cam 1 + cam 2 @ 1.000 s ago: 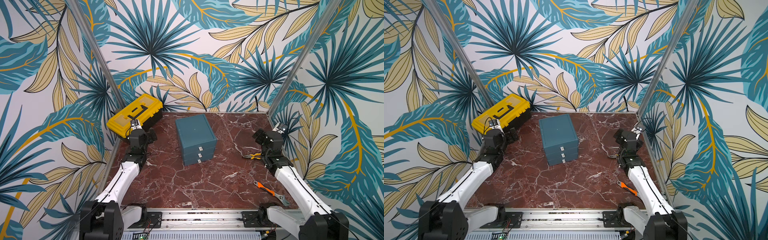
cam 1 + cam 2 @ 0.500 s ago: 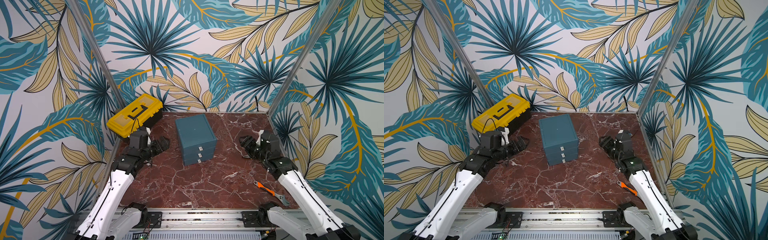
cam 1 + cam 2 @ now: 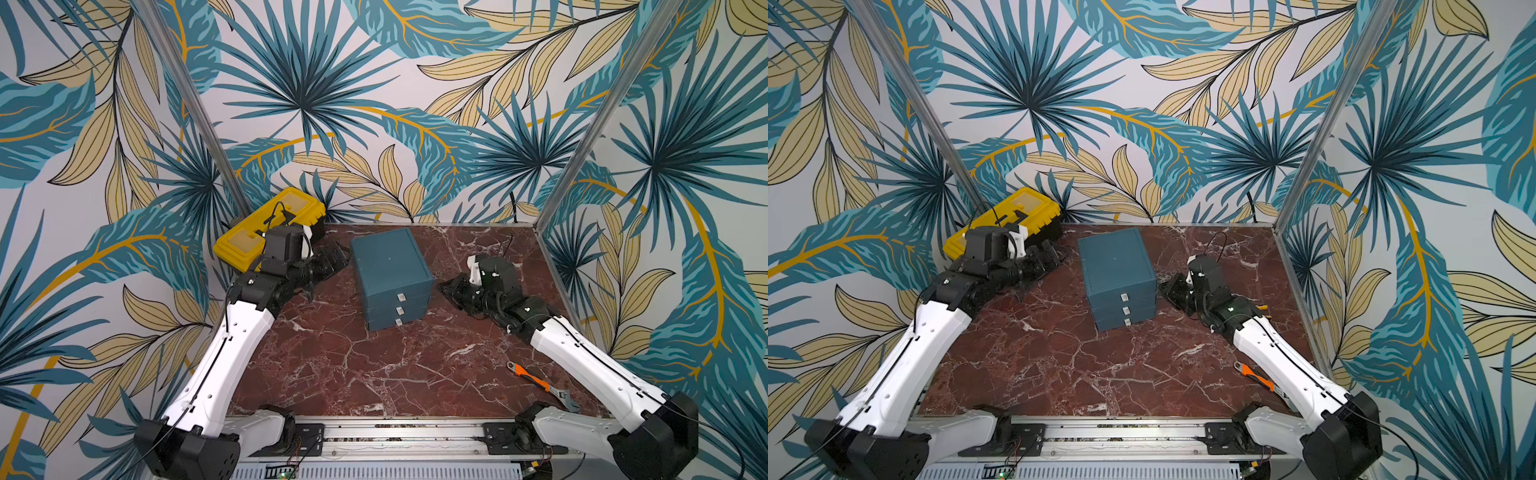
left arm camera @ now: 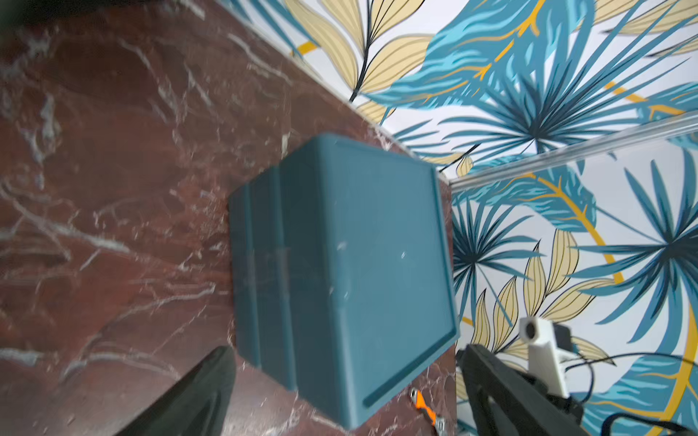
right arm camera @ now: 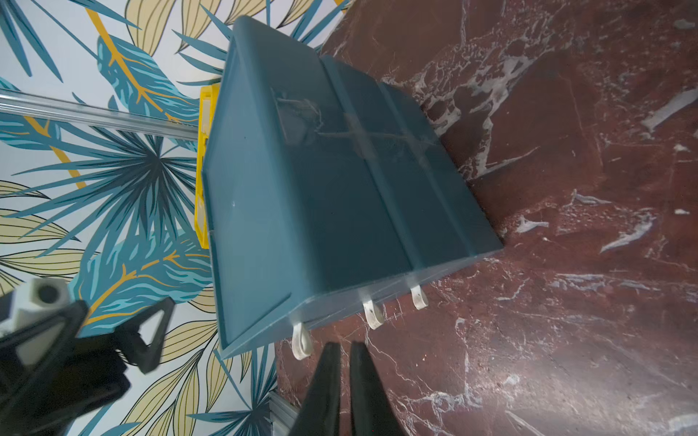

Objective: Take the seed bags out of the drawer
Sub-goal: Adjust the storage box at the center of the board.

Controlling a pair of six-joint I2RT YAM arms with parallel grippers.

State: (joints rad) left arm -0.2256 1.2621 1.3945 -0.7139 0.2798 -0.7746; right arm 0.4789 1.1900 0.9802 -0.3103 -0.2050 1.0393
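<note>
Seed bags not in view. Presumably they're inside the teal drawer unit [image 3: 390, 266], but all three drawers are shut, so can't tell which. Expect light, floppy, glossy packets that slip, so pinch an edge or corner, not the flat face. Drawers open by the white loop pulls [image 5: 372, 315]. Right jaws closed and empty, just short of the pulls. Left jaws wide open and empty, beside the unit. Hard polished marble-look worktop [image 3: 353, 374], walls on three sides, yellow toolbox [image 3: 249, 245] in the back corner, orange wrench [image 3: 530, 376] by the right arm.

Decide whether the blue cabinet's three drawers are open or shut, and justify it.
Shut. All three drawer fronts sit flush with the blue cabinet; their white pull tabs line up; no contents show.
</note>
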